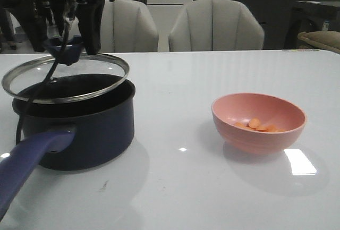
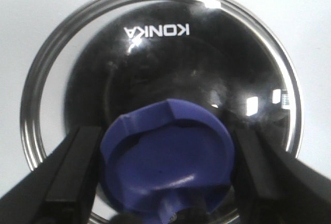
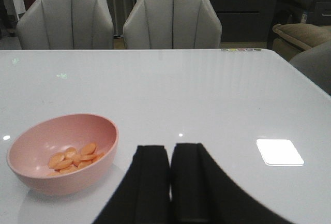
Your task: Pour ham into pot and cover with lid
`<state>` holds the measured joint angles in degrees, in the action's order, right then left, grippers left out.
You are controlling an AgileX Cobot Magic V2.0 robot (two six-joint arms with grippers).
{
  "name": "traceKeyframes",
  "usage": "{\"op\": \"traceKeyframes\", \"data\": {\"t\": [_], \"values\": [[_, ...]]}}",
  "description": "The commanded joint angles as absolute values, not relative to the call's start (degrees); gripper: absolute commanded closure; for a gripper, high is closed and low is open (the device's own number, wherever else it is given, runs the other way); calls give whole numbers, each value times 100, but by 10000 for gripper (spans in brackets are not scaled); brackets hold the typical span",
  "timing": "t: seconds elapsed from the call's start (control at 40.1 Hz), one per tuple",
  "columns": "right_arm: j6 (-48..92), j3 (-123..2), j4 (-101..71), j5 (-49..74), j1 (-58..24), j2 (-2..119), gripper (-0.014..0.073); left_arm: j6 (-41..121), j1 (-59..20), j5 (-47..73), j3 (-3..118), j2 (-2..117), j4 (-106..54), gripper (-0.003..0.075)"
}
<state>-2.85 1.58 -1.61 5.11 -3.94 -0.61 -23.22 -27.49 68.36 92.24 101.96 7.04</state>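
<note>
The dark navy pot [image 1: 85, 134] stands at the left with its purple-blue handle [image 1: 26, 163] pointing toward me. The glass lid [image 1: 65, 81] with metal rim sits tilted over the pot's mouth; I cannot tell whether it touches the rim. My left gripper [image 1: 71, 47] is shut on the lid's blue knob [image 2: 168, 157], with a finger [image 2: 75, 175] on each side. The ham [image 1: 260, 125] lies as several orange slices in the pink bowl [image 1: 289, 126] at the right, also in the right wrist view [image 3: 72, 159]. My right gripper [image 3: 170, 154] is shut and empty, beside the bowl.
Two grey chairs [image 1: 215, 25] stand behind the far table edge. A cable [image 1: 37, 89] hangs from the left arm across the lid. The white table [image 1: 180, 182] has bright light reflections.
</note>
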Motion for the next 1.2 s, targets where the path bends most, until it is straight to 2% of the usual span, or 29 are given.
{"op": "traceKeyframes", "data": {"t": [0.0, 0.174, 0.473, 0.722, 1.021, 1.171], "values": [[-273, 122, -86, 73, -354, -175, 428, -2121, -2715, 6801, 9435, 9775, 1132, 338], [-273, 122, -86, 73, -354, -175, 428, -1507, -2191, 6982, 9435, 9548, 1026, 338], [-273, 122, -86, 73, -354, -175, 428, -563, -499, 7013, 9392, 9179, 313, 338], [-273, 122, -86, 73, -354, -175, 428, 0, 703, 5967, 8156, 9157, -328, 338], [-273, 122, -86, 73, -354, -175, 428, 209, 1239, 4386, 6698, 9157, -458, 338], [-273, 122, -86, 73, -354, -175, 428, 234, 1249, 4237, 6558, 9375, -573, 332]]}}
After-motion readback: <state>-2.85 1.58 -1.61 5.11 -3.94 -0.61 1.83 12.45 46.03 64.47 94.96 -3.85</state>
